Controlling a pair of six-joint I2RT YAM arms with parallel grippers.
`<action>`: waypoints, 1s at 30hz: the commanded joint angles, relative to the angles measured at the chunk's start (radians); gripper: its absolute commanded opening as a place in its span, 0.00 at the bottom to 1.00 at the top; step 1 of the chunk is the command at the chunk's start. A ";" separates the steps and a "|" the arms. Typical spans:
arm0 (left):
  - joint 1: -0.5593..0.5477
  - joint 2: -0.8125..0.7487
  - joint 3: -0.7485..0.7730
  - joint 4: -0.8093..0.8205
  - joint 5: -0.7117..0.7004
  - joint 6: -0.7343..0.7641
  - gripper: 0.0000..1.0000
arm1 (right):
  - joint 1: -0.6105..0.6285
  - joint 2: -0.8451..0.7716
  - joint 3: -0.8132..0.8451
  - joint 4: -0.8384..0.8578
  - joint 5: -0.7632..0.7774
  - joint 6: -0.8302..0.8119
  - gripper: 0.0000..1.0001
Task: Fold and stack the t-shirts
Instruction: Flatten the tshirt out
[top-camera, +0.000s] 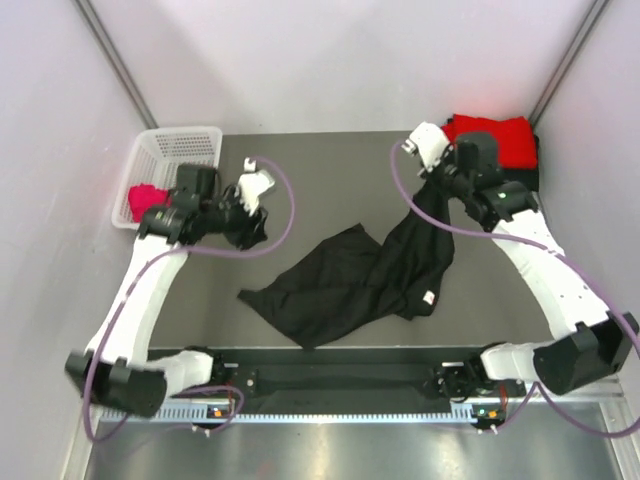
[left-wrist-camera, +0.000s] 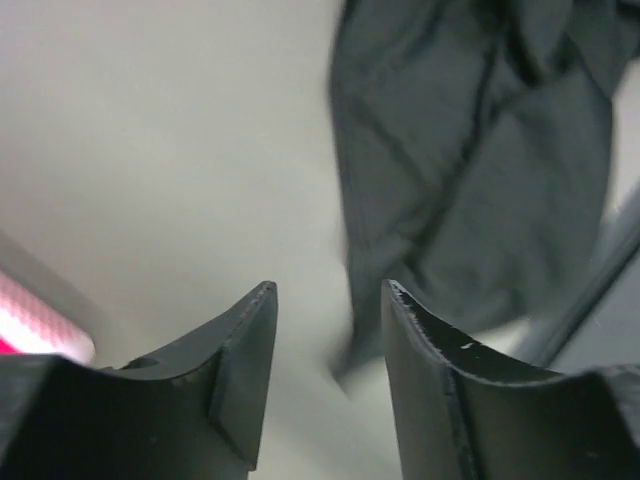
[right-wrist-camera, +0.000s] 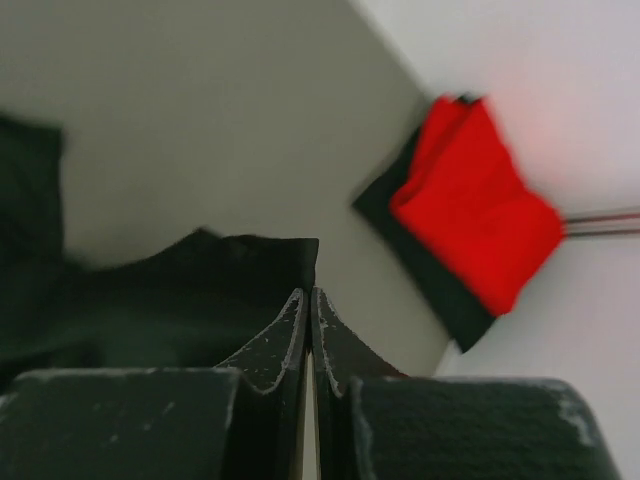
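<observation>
While the right hand pinches together on one end of the black t-shirt, held above the table (the rest trails across its middle), the left hand hangs empty, spread apart, and a folded red t-shirt lies at the far right corner.

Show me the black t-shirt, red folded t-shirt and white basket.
Crumpled black cloth t-shirt (top-camera: 350, 285): top view, its middle.
Folded bright red t-shirt (top-camera: 510, 140): top view, upper face.
White plastic lattice basket (top-camera: 165, 150): top view, bare floor.
</observation>
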 joint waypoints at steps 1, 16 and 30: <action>0.001 0.225 0.131 0.138 0.007 -0.029 0.52 | -0.011 -0.005 0.033 -0.006 -0.053 -0.004 0.00; -0.125 1.189 0.891 -0.015 0.299 -0.150 0.55 | -0.015 -0.002 0.013 -0.032 -0.051 -0.009 0.00; -0.212 1.366 0.996 0.070 0.366 -0.252 0.54 | -0.047 0.044 0.011 -0.040 -0.044 -0.003 0.00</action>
